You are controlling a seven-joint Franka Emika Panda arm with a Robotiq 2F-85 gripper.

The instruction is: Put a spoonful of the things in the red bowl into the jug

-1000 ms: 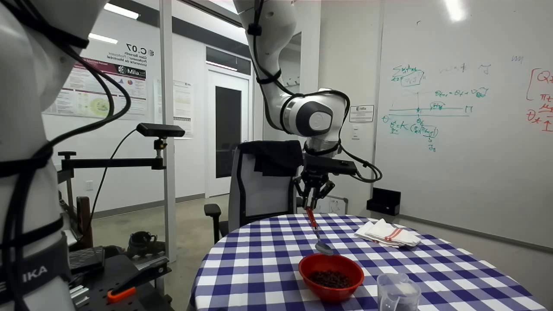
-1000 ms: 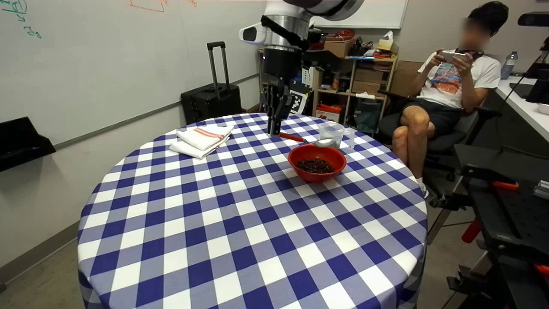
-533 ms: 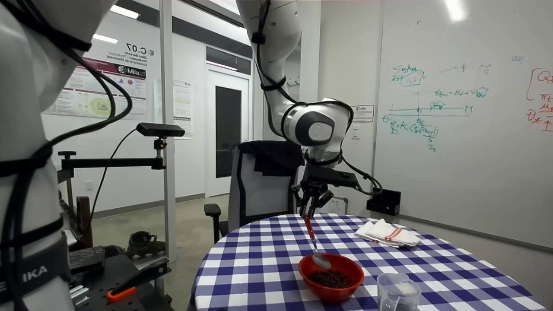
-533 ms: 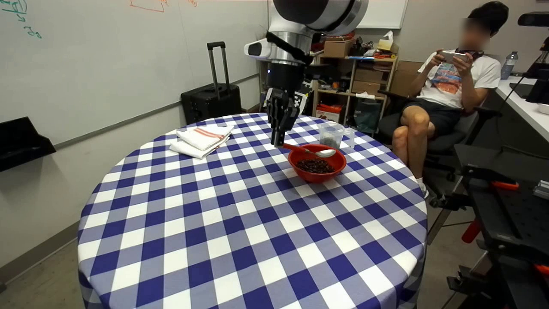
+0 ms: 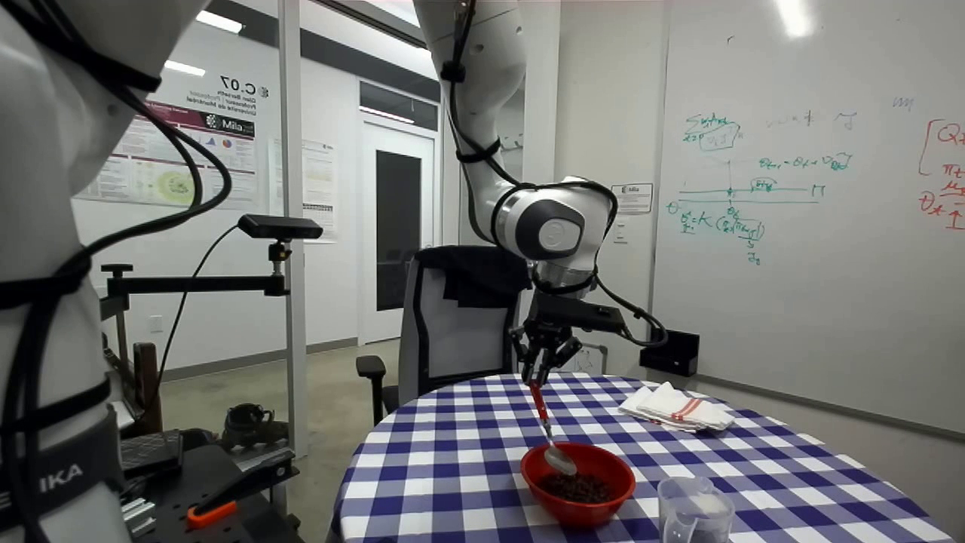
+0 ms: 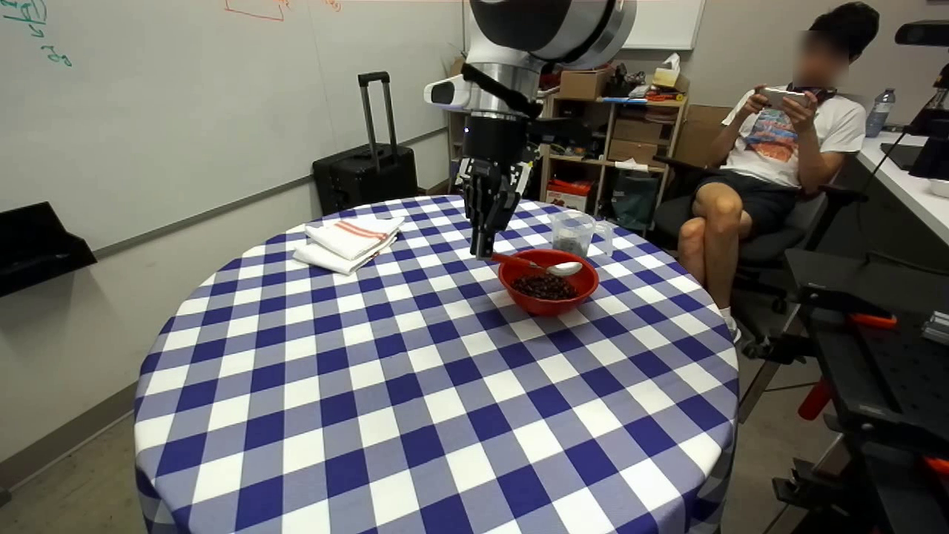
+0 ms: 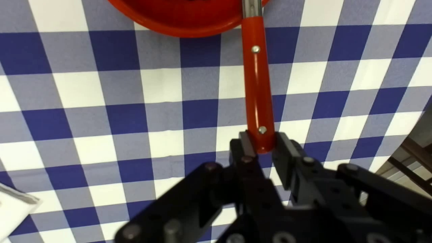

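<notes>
we observe the red bowl (image 6: 546,306) upright, partly filled with dark bean-like pieces (image 6: 543,288); the red-handled metal spoon (image 7: 257,77) slants down, head at the bowl's opening; the clear handled jug (image 5: 698,511) stands upright nearby.

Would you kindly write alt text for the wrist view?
A red-handled metal spoon, held at its handle end by a black gripper, reaches over the rim of a round red bowl at the top. Beneath lies a blue-and-white checked tablecloth.
</notes>
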